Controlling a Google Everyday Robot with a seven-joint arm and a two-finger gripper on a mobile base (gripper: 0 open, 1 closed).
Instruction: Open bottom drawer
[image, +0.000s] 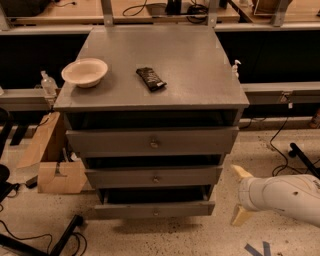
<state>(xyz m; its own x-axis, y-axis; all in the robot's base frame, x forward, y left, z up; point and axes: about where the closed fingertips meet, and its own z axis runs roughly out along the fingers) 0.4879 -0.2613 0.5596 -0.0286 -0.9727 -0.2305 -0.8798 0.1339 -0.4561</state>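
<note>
Camera view shows the bottom drawer (125, 210), lowest in the grey cabinet (190, 65), jutting slightly forward, while the gripper (239, 194) hangs just right of the cabinet at drawer height, fingers (241, 173) spread and empty, probably levelled for its knob (156, 213).

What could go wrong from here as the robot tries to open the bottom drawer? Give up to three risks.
1. The open two-finger claw sits low, right of the slim grey bottom drawer, away from its small round knob; it could strike the drawer's corner.
2. The grey middle drawer carries a similar knob just above; the claw might grab that.
3. Black floor cables beside the white arm could snag.
</note>
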